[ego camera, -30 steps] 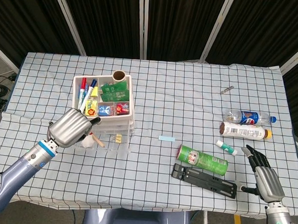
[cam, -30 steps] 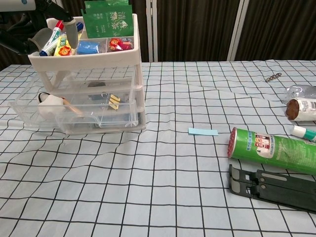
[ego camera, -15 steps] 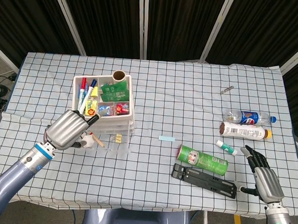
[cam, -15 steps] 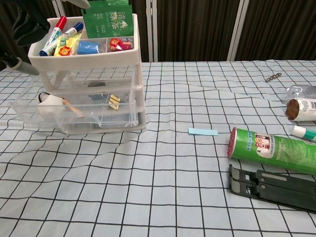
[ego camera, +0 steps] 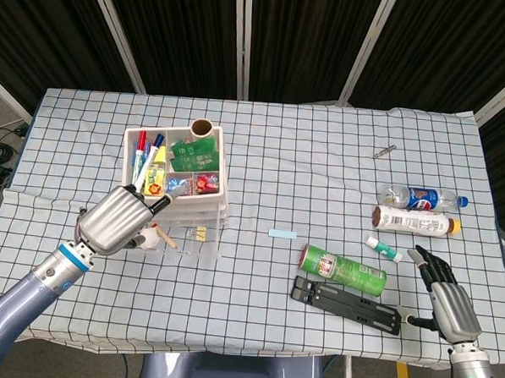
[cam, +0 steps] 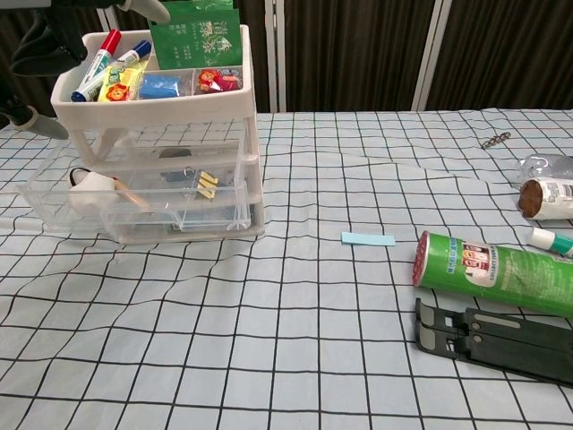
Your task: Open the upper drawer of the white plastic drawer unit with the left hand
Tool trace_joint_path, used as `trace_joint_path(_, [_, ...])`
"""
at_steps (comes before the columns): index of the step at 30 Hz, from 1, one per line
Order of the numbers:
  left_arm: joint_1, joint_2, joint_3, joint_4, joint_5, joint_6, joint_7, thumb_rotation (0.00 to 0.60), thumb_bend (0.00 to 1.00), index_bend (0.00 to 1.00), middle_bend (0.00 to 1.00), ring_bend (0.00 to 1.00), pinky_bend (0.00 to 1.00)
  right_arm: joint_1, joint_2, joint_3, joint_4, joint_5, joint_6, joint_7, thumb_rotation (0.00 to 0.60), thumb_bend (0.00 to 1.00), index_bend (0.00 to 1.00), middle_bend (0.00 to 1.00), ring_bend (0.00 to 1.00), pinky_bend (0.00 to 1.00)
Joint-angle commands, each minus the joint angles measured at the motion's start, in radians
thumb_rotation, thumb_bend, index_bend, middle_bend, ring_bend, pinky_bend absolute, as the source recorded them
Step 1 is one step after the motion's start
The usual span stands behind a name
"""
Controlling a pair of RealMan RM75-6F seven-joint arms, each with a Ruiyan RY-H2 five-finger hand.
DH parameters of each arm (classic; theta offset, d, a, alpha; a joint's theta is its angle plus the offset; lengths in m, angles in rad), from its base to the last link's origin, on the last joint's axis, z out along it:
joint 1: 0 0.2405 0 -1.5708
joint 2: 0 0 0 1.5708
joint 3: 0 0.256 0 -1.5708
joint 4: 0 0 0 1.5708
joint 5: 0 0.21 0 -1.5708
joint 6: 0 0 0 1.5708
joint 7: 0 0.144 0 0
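The white plastic drawer unit stands left of centre, its top tray full of markers and packets. A clear drawer under the tray is pulled out toward the front; it holds a white roll, a stick and yellow clips. In the chest view the unit and the pulled-out drawer show at the left. My left hand hovers left of the drawer and holds nothing. The chest view shows it at the top left corner with fingers apart. My right hand lies open at the front right.
A green can and a black folding stand lie right of centre. Two bottles and a small tube lie further right. A blue slip lies mid-table, and a small metal piece at the back right.
My left hand has barely moved and is still beside the unit's top tray. The pulled-out drawer and the right hand have not moved.
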Motion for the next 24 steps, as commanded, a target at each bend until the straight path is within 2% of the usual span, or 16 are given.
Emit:
trace_joint_path(1, [-0.008, -0.003, 0.009, 0.012, 0.014, -0.021, 0.0, 0.6, 0.0, 0.11, 0.83, 0.72, 0.6, 0.0, 0.0, 0.0, 0.0, 0.0, 0.0, 0.0, 0.6, 0.11, 0.01, 0.0, 0.0, 0.0])
trace_joint_path(8, [-0.02, 0.008, 0.025, 0.022, 0.023, -0.058, 0.025, 0.6, 0.0, 0.06, 0.83, 0.72, 0.6, 0.0, 0.0, -0.001, 0.0, -0.001, -0.001, 0.0, 0.6, 0.11, 0.01, 0.0, 0.0, 0.0])
trace_joint_path(24, [-0.013, -0.058, 0.047, 0.125, 0.078, -0.043, 0.073, 0.6, 0.0, 0.04, 0.83, 0.72, 0.6, 0.0, -0.002, -0.001, 0.001, 0.0, -0.001, -0.002, 0.6, 0.11, 0.01, 0.0, 0.0, 0.0])
